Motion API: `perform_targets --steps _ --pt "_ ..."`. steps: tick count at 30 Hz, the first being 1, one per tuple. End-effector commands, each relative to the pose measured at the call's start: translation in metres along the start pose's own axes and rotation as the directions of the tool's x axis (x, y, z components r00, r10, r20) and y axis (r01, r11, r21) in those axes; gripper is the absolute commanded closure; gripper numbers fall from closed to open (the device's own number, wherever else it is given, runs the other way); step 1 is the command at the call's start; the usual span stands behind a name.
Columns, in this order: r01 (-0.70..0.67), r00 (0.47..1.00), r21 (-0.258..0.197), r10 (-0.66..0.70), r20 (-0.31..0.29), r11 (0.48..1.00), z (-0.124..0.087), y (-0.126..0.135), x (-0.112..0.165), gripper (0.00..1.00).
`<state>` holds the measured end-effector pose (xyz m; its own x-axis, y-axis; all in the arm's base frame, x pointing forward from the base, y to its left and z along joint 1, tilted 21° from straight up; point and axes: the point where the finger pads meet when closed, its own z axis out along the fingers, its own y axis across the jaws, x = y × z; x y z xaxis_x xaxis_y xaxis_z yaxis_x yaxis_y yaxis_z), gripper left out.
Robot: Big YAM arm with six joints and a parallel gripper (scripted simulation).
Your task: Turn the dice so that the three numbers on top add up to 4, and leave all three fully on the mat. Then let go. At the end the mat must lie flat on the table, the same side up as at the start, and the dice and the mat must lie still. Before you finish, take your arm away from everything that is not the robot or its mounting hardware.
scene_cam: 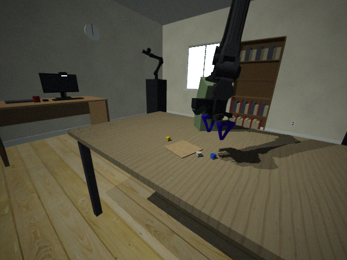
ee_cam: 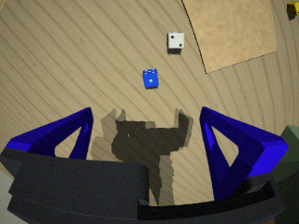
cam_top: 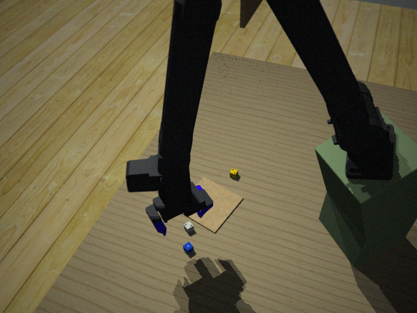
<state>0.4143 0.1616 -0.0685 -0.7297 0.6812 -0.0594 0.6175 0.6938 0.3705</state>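
Above the table (scene_cam: 252,195), well clear of the wood: gripper (scene_cam: 216,129) hanging with blue fingers (scene_cam: 222,130) pointed down, jaws released and spread wide, nothing between them.

On the wood, none on the mat: three dice. Blue die (cam_top: 187,248) nearest the gripper's shadow, apart from everything. White die (cam_top: 188,226) just beside the near edge of the tan mat (cam_top: 219,205); cannot tell from the top view whether touching. Yellow die (cam_top: 233,173) past the far corner of the mat, apart from it.

From the top view only: arm (cam_top: 182,111) crossing over the mat's left corner and hiding it; green pedestal (cam_top: 370,215) under the arm's foot at right; plank floor (cam_top: 67,101) at left.

From the exterior view only: height of the gripper over the table, mat (scene_cam: 183,148) lying flat, white die (scene_cam: 199,154) and blue die (scene_cam: 212,156) side by side in front of it, yellow die (scene_cam: 167,138) behind. Also a desk (scene_cam: 56,106) with a monitor (scene_cam: 58,82), a bookshelf (scene_cam: 281,56), a window (scene_cam: 199,65), and a second dark arm (scene_cam: 155,60) on a black stand.

From the wrist view only: top faces legible in part. Blue die (ee_cam: 149,78) showing a single pale pip; white die (ee_cam: 176,40) showing two dark pips, hard to confirm. Yellow die (ee_cam: 293,7) cut off at the frame edge, face unreadable. Mat (ee_cam: 231,19) whole except its top edge.
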Motion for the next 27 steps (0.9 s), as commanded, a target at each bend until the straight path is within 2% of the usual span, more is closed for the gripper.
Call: perform_targets --steps 1,3,4,5,6,9,12,14,16,19,27 --pt "-0.061 0.998 -0.001 0.061 -0.001 0.998 0.029 0.004 0.009 0.0" --pt "-0.069 0.998 0.001 0.069 -0.003 0.998 0.032 0.002 0.011 0.0" --pt "-0.07 0.998 0.011 0.07 -0.007 0.998 0.033 -0.003 0.013 0.66" --pt "-0.072 0.997 0.007 0.072 -0.004 0.997 0.031 -0.003 0.012 0.66" --pt "-0.083 0.996 -0.022 0.083 0.014 0.996 0.02 0.005 0.001 0.66" --pt "-0.081 0.996 -0.035 0.082 0.019 0.996 0.019 0.013 -0.003 0.66" --pt "-0.081 0.997 -0.035 0.081 0.019 0.996 0.019 0.013 -0.002 0.66" --pt "-0.086 0.996 0.004 0.086 0.003 0.996 0.032 -0.003 0.004 0.66" --pt "-0.088 0.996 0.018 0.088 -0.003 0.996 0.032 -0.009 0.007 0.66" --pt "-0.086 0.996 -0.001 0.086 0.005 0.996 0.025 -0.002 0.004 0.66" --pt "-0.085 0.996 -0.002 0.085 0.005 0.996 0.025 -0.001 0.004 0.66"
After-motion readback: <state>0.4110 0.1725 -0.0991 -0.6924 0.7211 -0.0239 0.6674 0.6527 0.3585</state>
